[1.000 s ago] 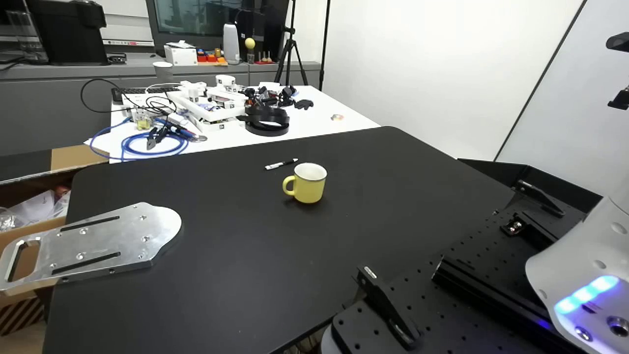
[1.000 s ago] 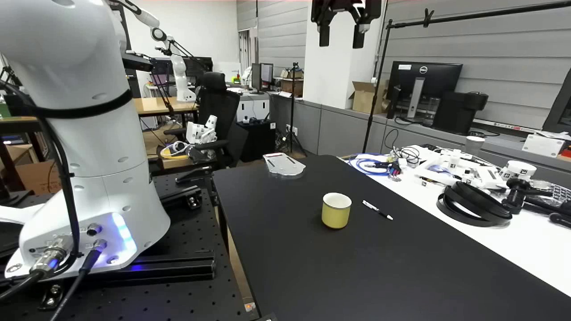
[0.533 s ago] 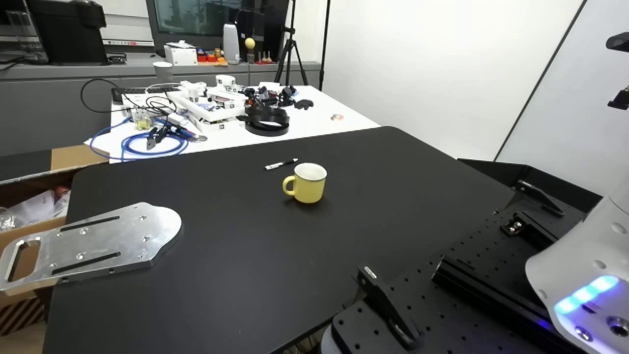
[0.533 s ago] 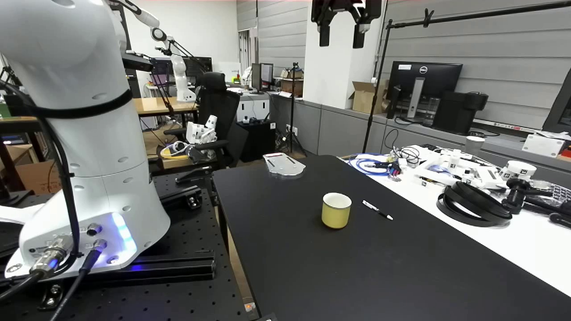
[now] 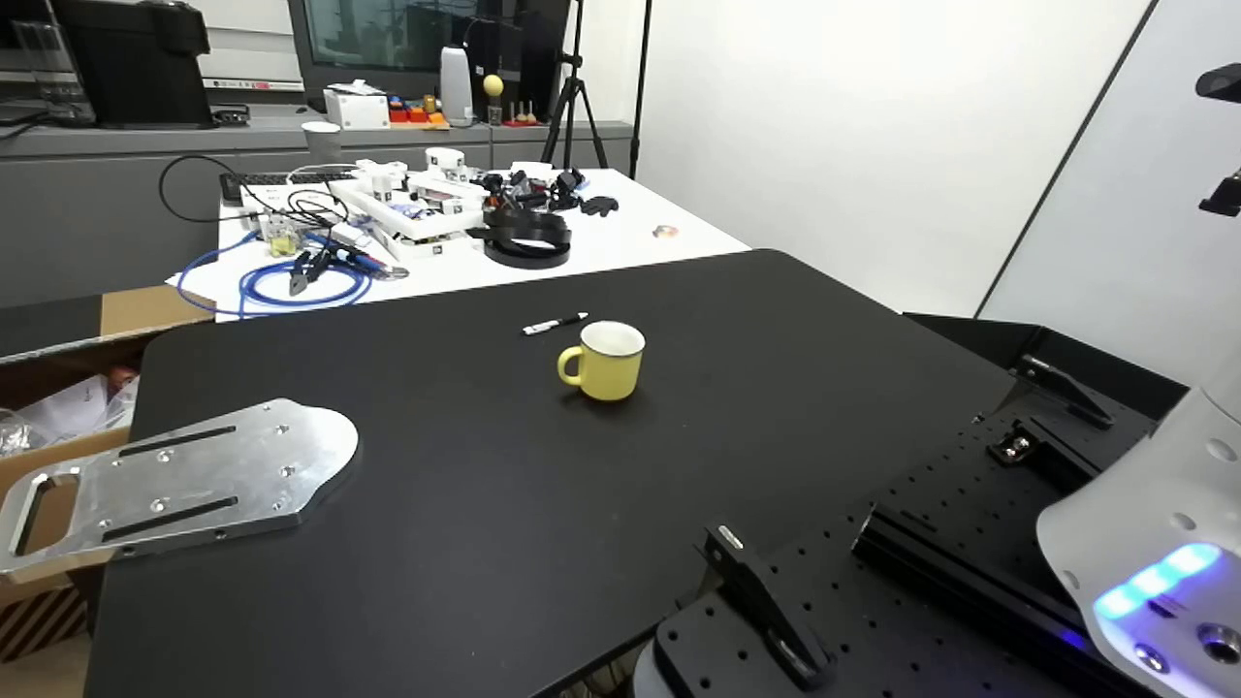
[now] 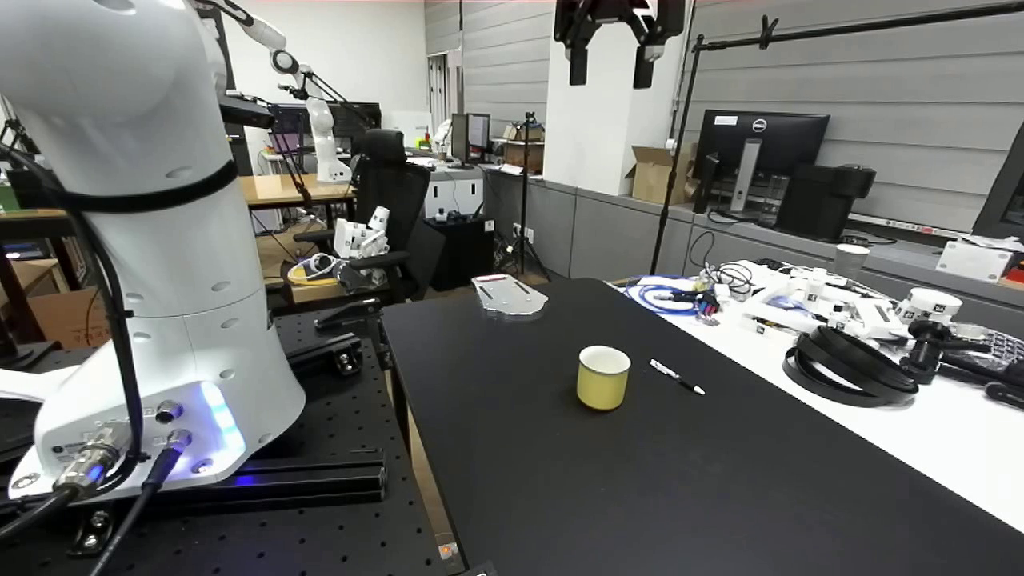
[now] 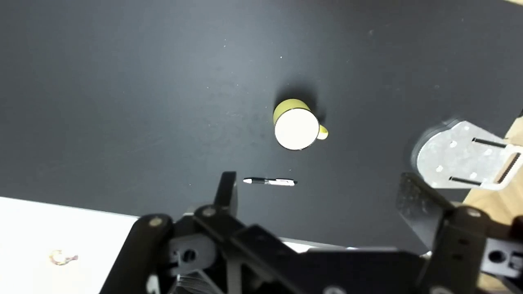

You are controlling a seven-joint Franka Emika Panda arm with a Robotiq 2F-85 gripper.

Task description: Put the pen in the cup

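Observation:
A white and black pen (image 5: 555, 324) lies flat on the black table (image 5: 485, 523). It also shows in an exterior view (image 6: 677, 377) and in the wrist view (image 7: 270, 181). A yellow cup (image 5: 613, 376) with a white inside stands upright close beside the pen, apart from it. The cup also shows in an exterior view (image 6: 602, 390) and in the wrist view (image 7: 288, 105), its handle to the right there. My gripper (image 6: 610, 76) is open and empty, high above the table. In the wrist view the pen shows between the gripper's wide-apart fingers (image 7: 318, 179), nearer the left one.
A silver metal plate (image 5: 223, 465) lies at the table's edge, with an open cardboard box (image 5: 58, 456) beside it. A white table (image 5: 640, 223) with cables, black straps (image 5: 524, 237) and white parts adjoins the black table. The robot base (image 6: 168, 392) stands on a perforated black board.
In an exterior view my gripper has shifted very slightly, its left finger a little further left. The pen and the cup have not moved.

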